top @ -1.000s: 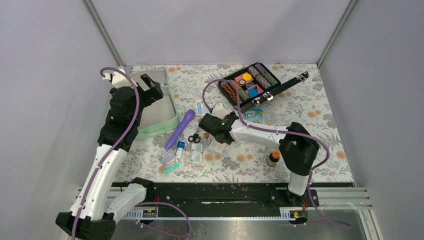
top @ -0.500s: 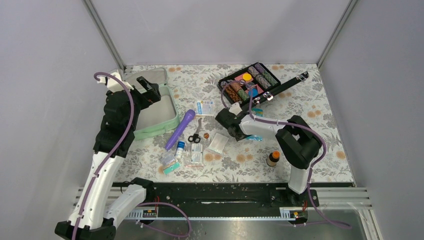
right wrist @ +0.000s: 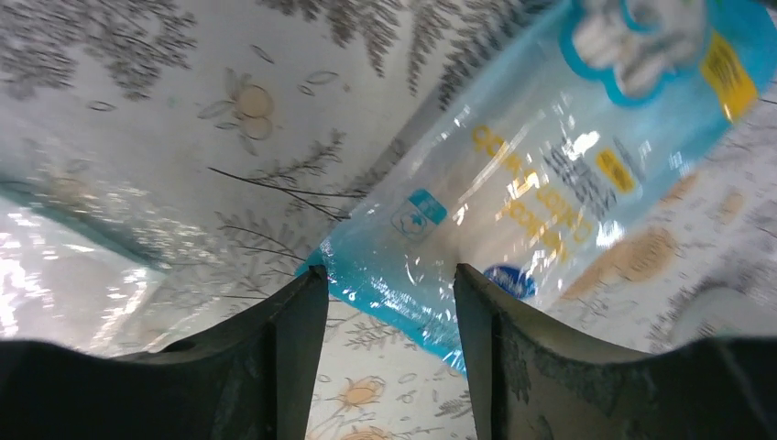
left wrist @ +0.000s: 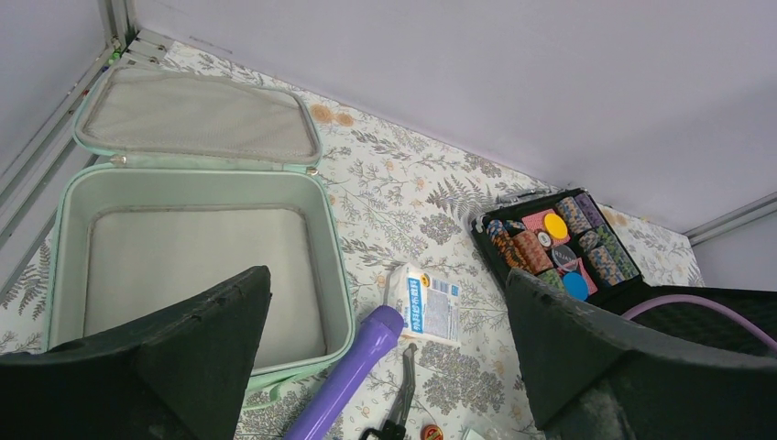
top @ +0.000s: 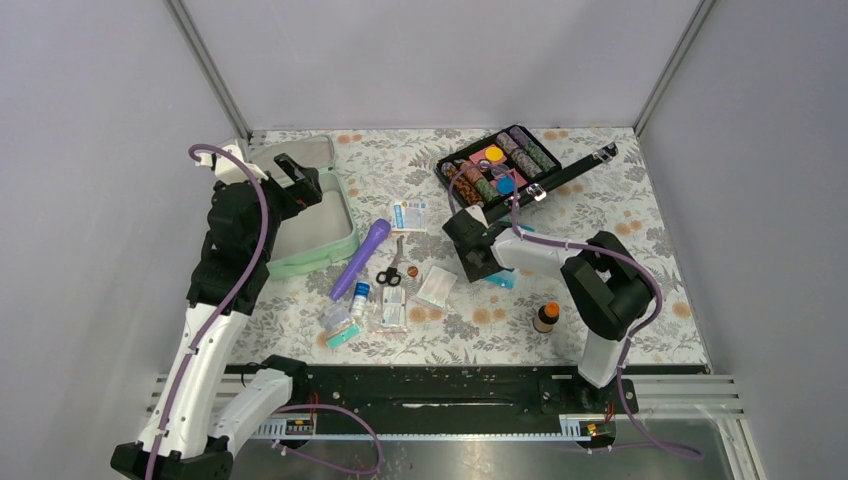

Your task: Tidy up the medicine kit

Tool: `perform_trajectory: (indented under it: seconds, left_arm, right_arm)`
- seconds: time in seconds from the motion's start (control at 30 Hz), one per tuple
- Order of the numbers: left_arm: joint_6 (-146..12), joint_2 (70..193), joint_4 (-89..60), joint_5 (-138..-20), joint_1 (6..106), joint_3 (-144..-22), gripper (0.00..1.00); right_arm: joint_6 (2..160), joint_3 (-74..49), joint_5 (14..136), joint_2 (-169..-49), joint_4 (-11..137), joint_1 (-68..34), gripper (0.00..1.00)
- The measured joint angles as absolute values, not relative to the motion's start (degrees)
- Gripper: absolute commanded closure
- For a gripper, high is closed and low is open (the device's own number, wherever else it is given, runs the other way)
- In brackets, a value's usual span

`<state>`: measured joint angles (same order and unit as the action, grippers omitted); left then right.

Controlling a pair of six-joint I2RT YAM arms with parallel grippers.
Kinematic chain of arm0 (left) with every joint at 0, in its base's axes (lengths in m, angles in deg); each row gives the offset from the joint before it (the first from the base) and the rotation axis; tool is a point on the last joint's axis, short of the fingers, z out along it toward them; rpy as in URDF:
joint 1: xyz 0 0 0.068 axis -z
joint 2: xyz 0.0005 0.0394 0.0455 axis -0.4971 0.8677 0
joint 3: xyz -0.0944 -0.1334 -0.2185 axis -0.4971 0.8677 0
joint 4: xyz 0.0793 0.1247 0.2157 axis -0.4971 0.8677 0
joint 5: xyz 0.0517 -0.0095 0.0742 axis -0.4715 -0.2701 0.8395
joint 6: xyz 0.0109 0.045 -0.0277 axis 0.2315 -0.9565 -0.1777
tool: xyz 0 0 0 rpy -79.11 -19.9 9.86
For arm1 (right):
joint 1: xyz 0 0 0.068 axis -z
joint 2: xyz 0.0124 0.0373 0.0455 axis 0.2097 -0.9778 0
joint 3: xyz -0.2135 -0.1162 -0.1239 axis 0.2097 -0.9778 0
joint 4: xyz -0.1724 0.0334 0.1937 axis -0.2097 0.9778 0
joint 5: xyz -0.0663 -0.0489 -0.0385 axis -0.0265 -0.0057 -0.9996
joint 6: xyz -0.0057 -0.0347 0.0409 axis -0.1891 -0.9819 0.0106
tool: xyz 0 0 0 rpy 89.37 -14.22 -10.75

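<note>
Hovering over the floral table (left wrist: 403,183), the left claw (left wrist: 387,270) stands spread wide and holds nothing. The medicine kit (left wrist: 336,275) lies beneath it and to its left, the lid (left wrist: 197,115) folded flat behind the box. Just ahead of this claw sit a small white-and-blue box (left wrist: 423,301) and a purple cylinder (left wrist: 353,367), with a black case (left wrist: 554,243) farther right. The right claw (right wrist: 387,270) is down at the table, half-closed astride the corner of a blue plastic packet (right wrist: 550,165). Whether it pinches the packet, I cannot tell.
</note>
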<state>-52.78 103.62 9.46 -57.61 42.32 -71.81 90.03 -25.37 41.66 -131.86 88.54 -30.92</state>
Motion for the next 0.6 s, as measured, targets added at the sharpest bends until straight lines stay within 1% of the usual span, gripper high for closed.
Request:
perform_trajectory:
  seconds: [0.13,0.37,0.5,0.53,0.6]
  left_arm:
    - [-52.78,103.64,9.44,-57.85,42.21,-71.78,0.02]
    - [-52.78,103.95,9.24,-58.22,42.10,-70.80,0.02]
    - [-52.87,104.34,9.26,-58.59,42.13,-70.23,0.02]
    - [-53.00,104.41,9.22,-58.68,42.10,-70.23,0.02]
    - [-53.59,104.41,9.11,-58.75,42.13,-70.10,0.02]
  right_arm:
    - [88.82,-25.24,51.21,-131.65,85.55,-28.93,0.48]
    - [87.78,-25.06,68.20,-131.86,81.31,-29.06,0.53]
    - [86.36,-25.35,76.52,-131.91,80.37,-30.11,0.62]
    - [85.72,-25.54,78.12,-131.91,80.37,-30.61,0.62]
    - [84.69,-25.94,80.22,-131.73,80.48,-31.66,0.55]
